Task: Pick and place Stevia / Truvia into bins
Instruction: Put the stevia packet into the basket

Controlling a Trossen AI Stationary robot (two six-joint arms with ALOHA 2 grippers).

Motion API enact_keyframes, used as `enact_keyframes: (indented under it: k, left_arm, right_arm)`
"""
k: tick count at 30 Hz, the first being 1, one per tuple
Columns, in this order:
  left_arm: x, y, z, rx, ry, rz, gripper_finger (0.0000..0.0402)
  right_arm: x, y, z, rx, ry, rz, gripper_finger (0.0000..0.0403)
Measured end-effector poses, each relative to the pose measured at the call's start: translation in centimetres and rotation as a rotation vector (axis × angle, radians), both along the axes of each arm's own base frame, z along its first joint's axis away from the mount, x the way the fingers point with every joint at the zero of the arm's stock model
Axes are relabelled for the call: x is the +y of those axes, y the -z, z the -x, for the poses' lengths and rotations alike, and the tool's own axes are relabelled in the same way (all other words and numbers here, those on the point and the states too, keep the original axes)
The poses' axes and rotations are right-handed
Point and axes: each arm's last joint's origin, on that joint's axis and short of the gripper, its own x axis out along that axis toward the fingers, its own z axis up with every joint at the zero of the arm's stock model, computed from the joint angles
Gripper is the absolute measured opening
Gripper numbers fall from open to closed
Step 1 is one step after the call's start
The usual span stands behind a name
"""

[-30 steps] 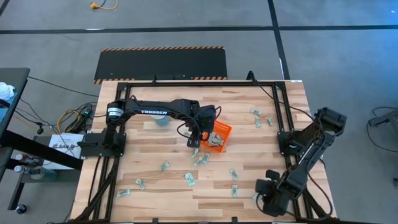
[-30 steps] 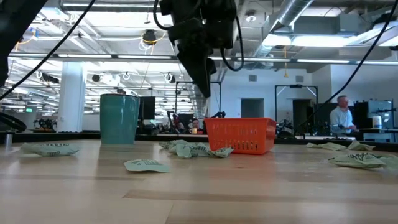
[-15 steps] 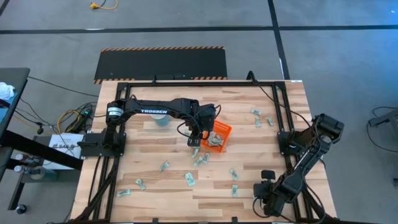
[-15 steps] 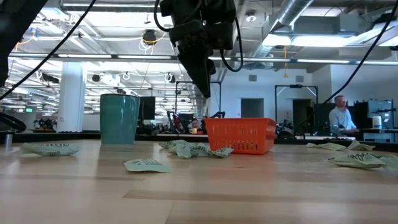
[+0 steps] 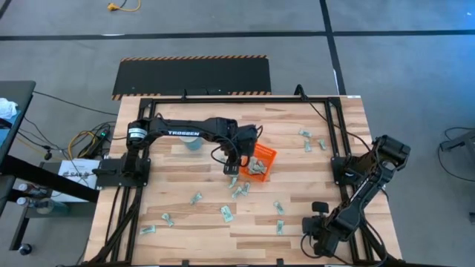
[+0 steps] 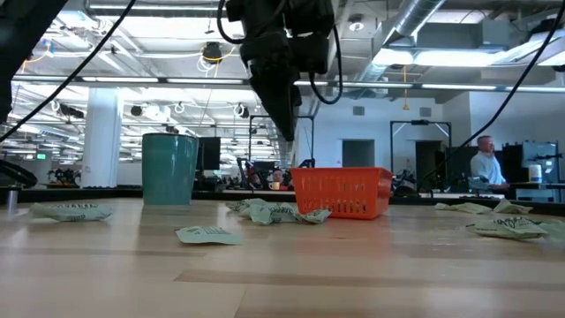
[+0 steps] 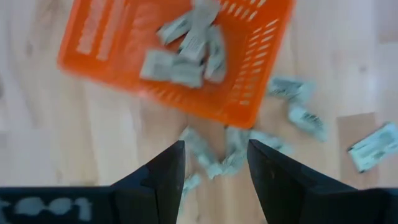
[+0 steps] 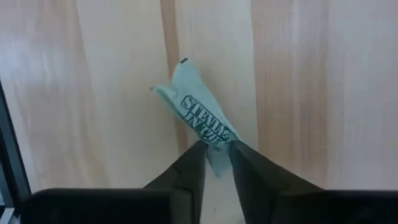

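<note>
The orange bin (image 5: 260,163) sits mid-table with several pale green sachets (image 7: 186,53) inside it. More sachets lie flat across the wood, for instance a cluster (image 5: 237,189) just in front of the bin and others (image 5: 310,141) toward the far right. My left gripper (image 7: 214,168) hangs open above the loose sachets (image 7: 230,152) by the bin's near-left side; it also shows above the bin in the low view (image 6: 287,124). My right gripper (image 8: 216,155) is at the table's near right (image 5: 310,236), closing on one sachet (image 8: 198,121). My right gripper has one short end (image 8: 214,149) of the sachet between its two fingers (image 8: 189,165). The rest of the sachet sticks out ahead of the fingertips over the wood, slightly crumpled. Whether it is lifted clear of the table I cannot tell.
A pale blue mug (image 5: 191,143) stands left of the bin, behind the left arm. A black frame (image 5: 334,133) borders the table. A few loose sachets lie between the bin and the right arm. A person (image 6: 484,163) is in the room beyond.
My right arm has folded lower, and its gripper has come down a little, staying near the near right edge. The left arm has kept its place over the bin's side.
</note>
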Motion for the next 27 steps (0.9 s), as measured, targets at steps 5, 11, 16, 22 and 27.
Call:
enact_keyframes:
  k: [5, 11, 16, 22, 27]
  left_arm:
    - [0.2, 0.2, 0.6, 0.071, -0.051, -0.11, 0.0163]
    - [-0.1, -0.7, 1.3, 0.088, -0.063, -0.104, 0.0163]
    - [-0.2, -2.3, 2.5, 0.102, -0.1, -0.094, 0.0163]
    - [-1.1, -4.0, 4.2, 0.136, -0.131, -0.078, 0.0163]
    - [-1.7, -4.6, 5.0, 0.165, -0.144, -0.073, 0.0163]
  right_arm:
    - [0.0, 0.0, 0.0, -0.004, 0.01, -0.001, 0.0009]
    - [0.1, -1.1, -0.3, 0.011, 0.01, 0.084, 0.0004]
    - [0.4, -3.8, -0.8, -0.021, 0.011, 0.198, 0.0002]
    - [-0.6, -7.0, -2.2, -0.149, 0.046, 0.412, 0.0001]
    - [-3.1, -8.8, -4.5, -0.234, 0.105, 0.53, 0.0001]
